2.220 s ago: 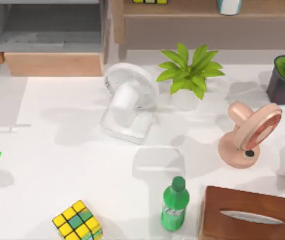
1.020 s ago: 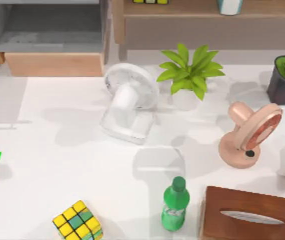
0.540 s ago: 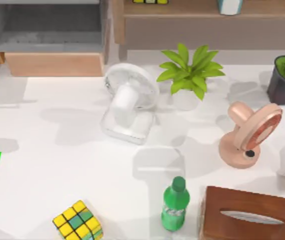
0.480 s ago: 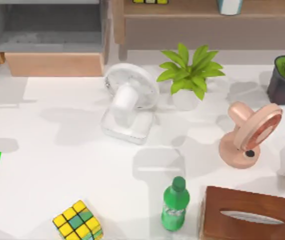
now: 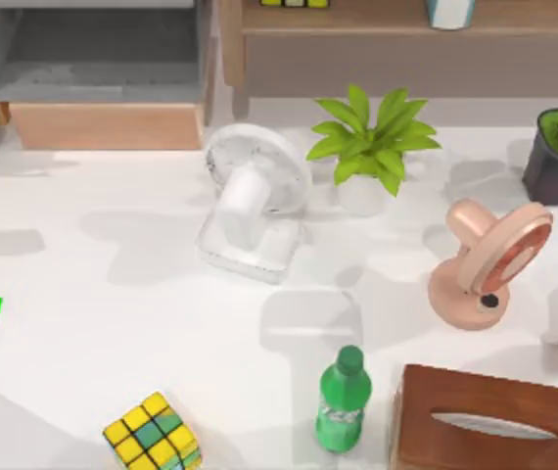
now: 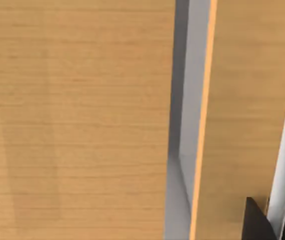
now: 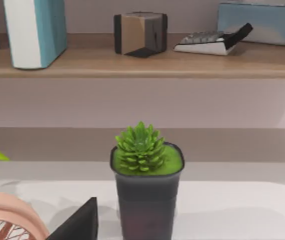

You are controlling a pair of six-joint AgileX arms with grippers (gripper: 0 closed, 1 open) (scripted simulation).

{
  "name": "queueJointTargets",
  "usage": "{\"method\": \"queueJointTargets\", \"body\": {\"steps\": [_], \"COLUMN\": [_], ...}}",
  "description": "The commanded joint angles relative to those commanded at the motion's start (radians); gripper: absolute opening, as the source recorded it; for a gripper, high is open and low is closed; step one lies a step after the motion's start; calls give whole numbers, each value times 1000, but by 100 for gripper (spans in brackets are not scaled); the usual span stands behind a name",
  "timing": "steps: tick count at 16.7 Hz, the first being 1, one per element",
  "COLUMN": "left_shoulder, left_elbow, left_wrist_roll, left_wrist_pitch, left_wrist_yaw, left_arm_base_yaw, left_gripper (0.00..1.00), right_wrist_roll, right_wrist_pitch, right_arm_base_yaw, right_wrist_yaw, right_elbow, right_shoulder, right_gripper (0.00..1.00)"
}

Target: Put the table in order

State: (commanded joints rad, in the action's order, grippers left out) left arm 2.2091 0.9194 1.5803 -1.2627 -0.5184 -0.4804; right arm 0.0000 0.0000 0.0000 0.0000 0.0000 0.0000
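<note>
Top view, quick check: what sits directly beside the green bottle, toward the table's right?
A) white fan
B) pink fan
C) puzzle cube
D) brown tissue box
D: the brown tissue box stands just right of the green bottle at the near edge of the table; the pink fan is farther back, the puzzle cube lies to the bottle's left, and the white fan stands well behind it.
</note>
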Motion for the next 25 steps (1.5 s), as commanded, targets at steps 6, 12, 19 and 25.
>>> {"method": "queueJointTargets", "body": {"steps": [6,12,19,25], "left_shoulder": [22,99,152,152], "left_elbow": [52,213,334,334], "left_wrist_roll": [-5,-4,-9,-9], "left_wrist_pitch": [38,116,187,187], "left_wrist_yaw": [21,58,89,89], "left_arm_base_yaw": [18,54,87,87], "left_gripper": [0,0,0,38], "right_wrist_roll": [0,0,0,0], "right_wrist_pitch": [0,0,0,0], "right_arm_base_yaw": [0,0,0,0], "right_wrist_yaw": [0,0,0,0], "right_elbow": [0,0,0,0], "right_shoulder": [0,0,0,0], "right_gripper": [100,100,100,100]}}
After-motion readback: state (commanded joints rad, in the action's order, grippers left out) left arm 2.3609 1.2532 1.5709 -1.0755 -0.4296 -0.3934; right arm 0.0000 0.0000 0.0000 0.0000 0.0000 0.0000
